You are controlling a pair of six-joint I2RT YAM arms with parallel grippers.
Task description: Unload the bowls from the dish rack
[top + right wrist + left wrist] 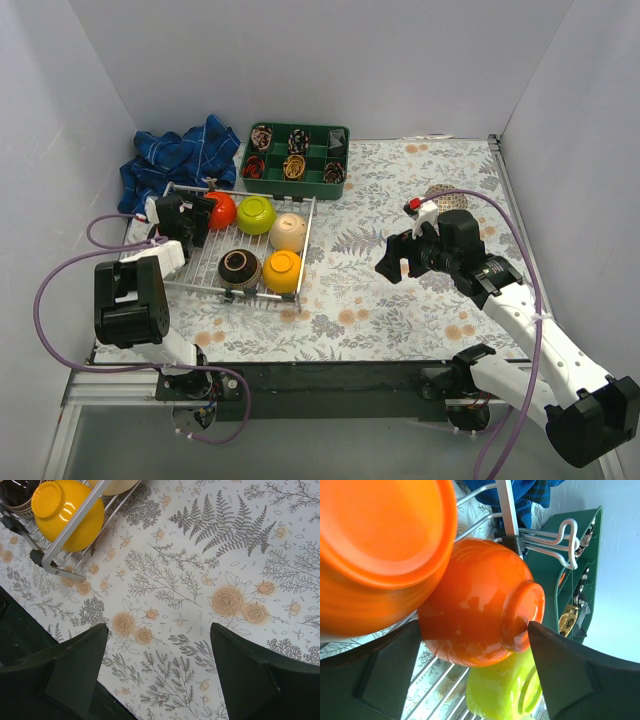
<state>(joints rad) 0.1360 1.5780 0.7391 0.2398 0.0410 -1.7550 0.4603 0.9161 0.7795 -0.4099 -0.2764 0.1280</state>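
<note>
The white wire dish rack [203, 262] stands at the left of the table. It holds a lime green bowl [257, 214], a beige bowl [287, 232], a dark brown bowl [240, 268], a yellow-orange bowl [282, 270] and an orange-red bowl [221, 210]. My left gripper [195, 218] is at the rack's far left corner. In the left wrist view its fingers straddle the orange-red bowl [475, 605] on its side, one tip at the rim, the other touching the foot ring. A second orange bowl [380, 545] fills the upper left there. My right gripper [392, 262] hovers open over the floral cloth.
A green compartment tray [338, 132] with small items stands behind the rack, and a crumpled blue cloth [180, 160] lies to its left. A round patterned object [445, 194] sits partly hidden behind the right arm. White walls close in three sides of the table.
</note>
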